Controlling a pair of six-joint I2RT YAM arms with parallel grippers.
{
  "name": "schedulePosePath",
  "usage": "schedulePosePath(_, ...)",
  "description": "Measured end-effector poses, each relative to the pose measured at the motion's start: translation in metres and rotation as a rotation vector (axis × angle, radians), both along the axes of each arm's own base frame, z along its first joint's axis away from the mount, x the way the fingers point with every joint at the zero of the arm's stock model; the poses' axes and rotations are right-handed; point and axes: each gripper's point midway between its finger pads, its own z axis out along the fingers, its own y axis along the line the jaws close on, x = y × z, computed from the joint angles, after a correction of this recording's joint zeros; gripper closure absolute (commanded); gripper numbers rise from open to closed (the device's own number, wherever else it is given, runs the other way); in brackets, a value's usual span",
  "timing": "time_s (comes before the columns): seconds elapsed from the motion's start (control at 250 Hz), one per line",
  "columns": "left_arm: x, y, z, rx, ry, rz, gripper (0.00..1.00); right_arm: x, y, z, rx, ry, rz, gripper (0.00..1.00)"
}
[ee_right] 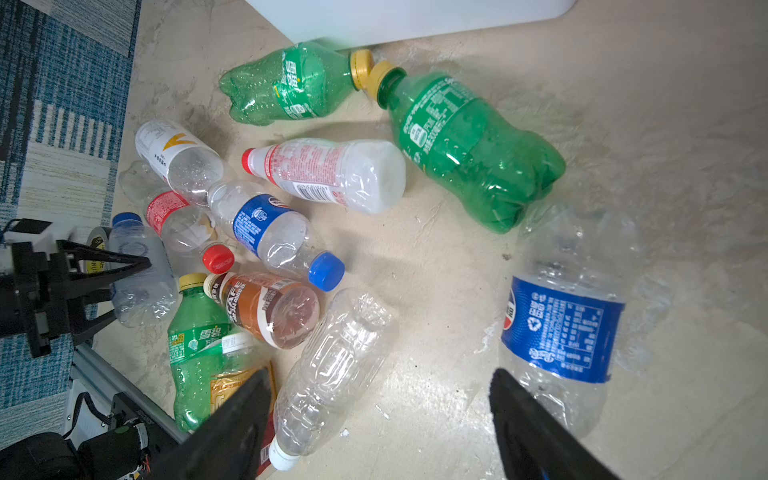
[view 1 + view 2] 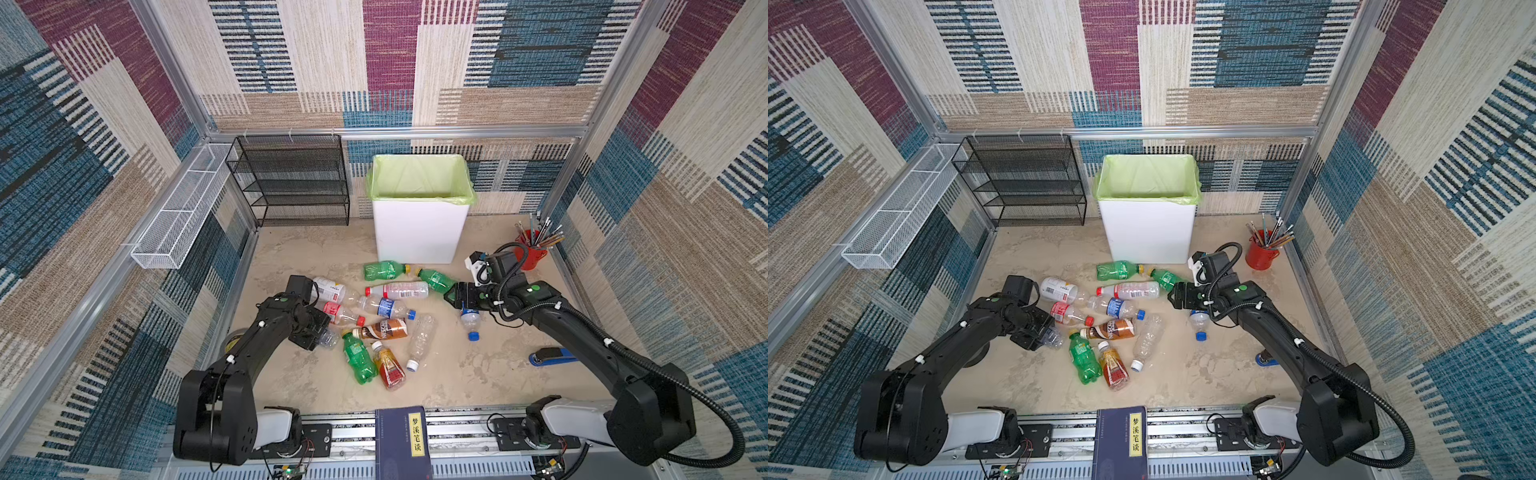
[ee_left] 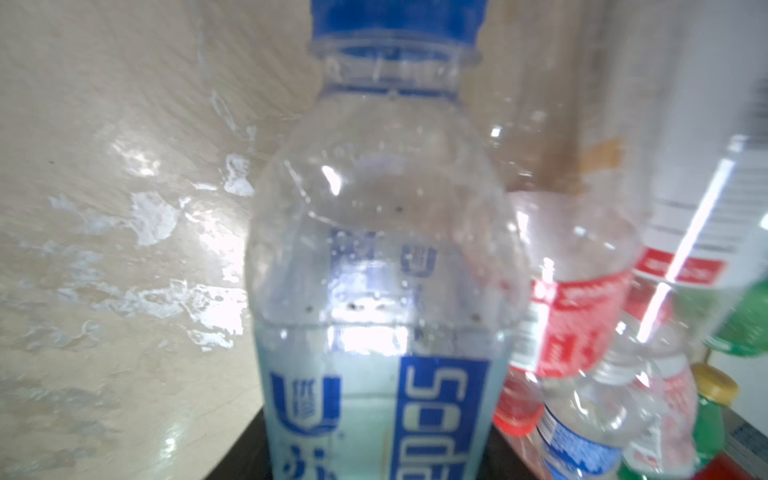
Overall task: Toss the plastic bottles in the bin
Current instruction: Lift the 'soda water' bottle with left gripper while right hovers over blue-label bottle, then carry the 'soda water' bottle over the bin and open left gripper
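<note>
The beige surface [image 2: 478, 374] carries the bin [image 2: 419, 232] at 12 o'clock. It stands upright by the back wall with its green bag open at the top. In front of it, about the centre, the plastic bottles [image 2: 386, 307] lie on their sides in a loose heap, several touching. At the heap's 9 o'clock edge the left gripper [image 1: 133, 286] has its fingers clenched on a clear, blue-capped soda bottle [image 3: 374, 249], toward its base end. That thin, slick wall may buckle and squirt free on the lift, or drag the red-labelled neighbour [image 3: 573, 316] along. The bin is tall, so a low carry would likely strike its rim and drop the bottle short. At 3 o'clock the right gripper [image 1: 380, 374] hangs with fingers spread, grasping nothing, just beside a blue-labelled bottle [image 1: 561, 332].
</note>
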Motion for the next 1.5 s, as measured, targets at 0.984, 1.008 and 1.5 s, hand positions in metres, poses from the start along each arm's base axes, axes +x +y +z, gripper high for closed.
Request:
schedulePosePath(0.984, 0.021, -0.092, 0.171, 0.349, -1.340, -0.737, 0.66, 0.031, -0.007, 0.014, 0.015, -0.037, -0.066, 0.18)
schedulePosePath(1.008, 0.023, -0.094, 0.175, 0.357, -1.355, -0.744, 0.67, 0.031, -0.007, 0.014, 0.017, -0.036, -0.069, 0.18)
schedulePosePath(1.5, 0.150, -0.194, 0.466, 0.402, -1.932, -0.736, 0.27, 0.029, -0.012, 0.028, 0.066, -0.059, -0.123, 0.18)
